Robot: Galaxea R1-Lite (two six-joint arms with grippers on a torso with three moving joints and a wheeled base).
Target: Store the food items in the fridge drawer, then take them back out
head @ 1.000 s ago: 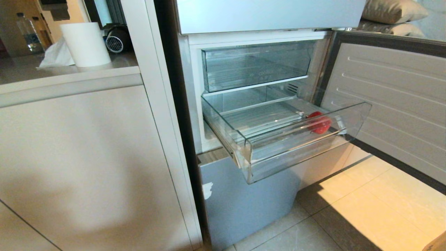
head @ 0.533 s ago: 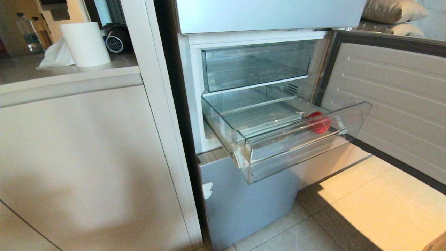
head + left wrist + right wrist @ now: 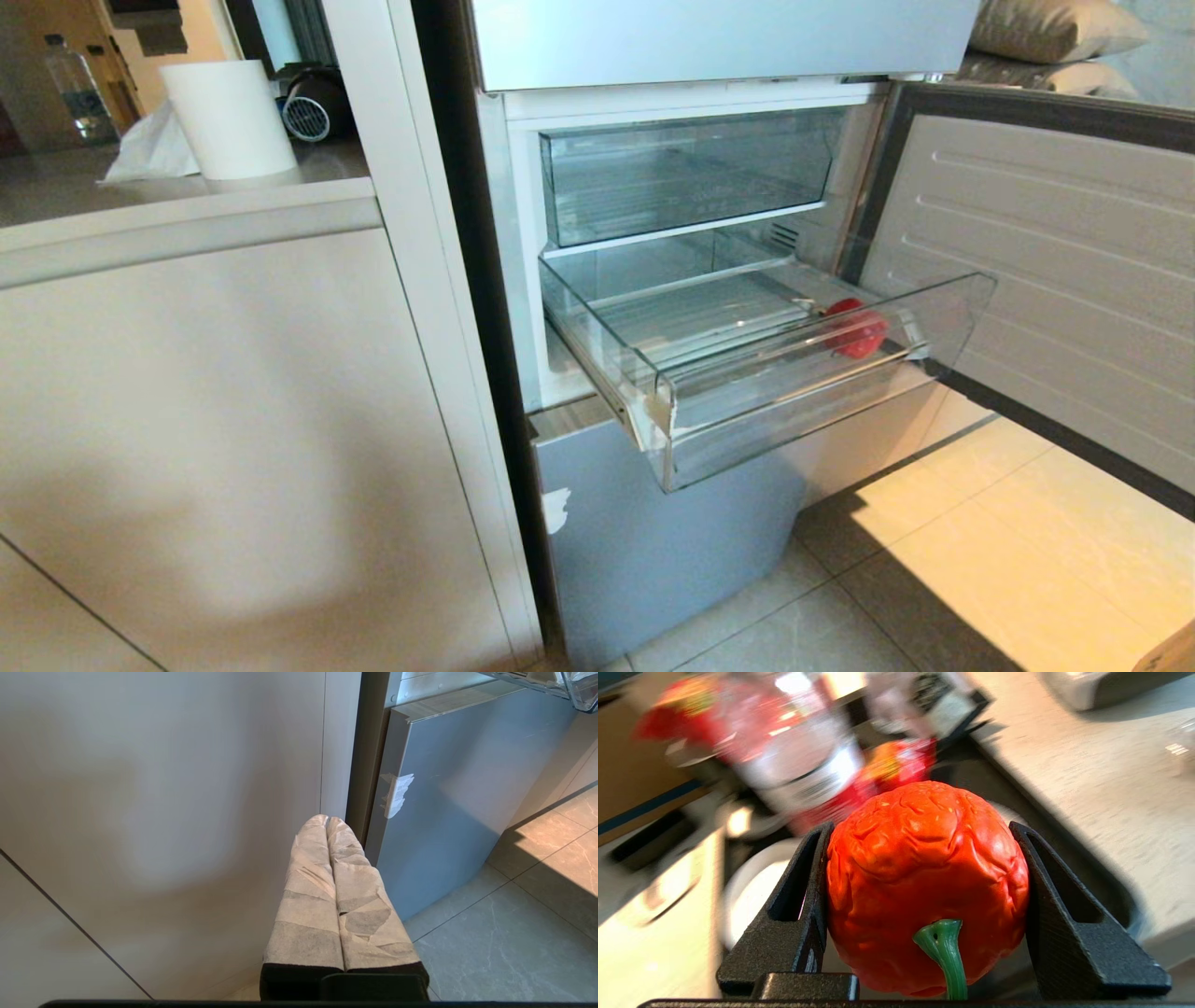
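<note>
The fridge drawer (image 3: 803, 397) is clear plastic and stands pulled out of the open fridge. A small round red food item (image 3: 854, 329) lies in its right end. In the right wrist view my right gripper (image 3: 920, 826) is shut on another food item (image 3: 924, 868), a wrinkled red fruit with a green stem, held between both black fingers. This gripper is outside the head view. My left gripper (image 3: 326, 820) hangs parked low beside the cabinet, its taped fingers pressed together with nothing between them.
A deeper clear bin (image 3: 686, 173) sits above the drawer. The fridge door (image 3: 1046, 252) stands open at the right. A paper roll (image 3: 229, 117) is on the counter at the left. Behind the held fruit are a blurred bottle (image 3: 798, 751), red packets (image 3: 901, 763) and a pale surface (image 3: 1087, 788).
</note>
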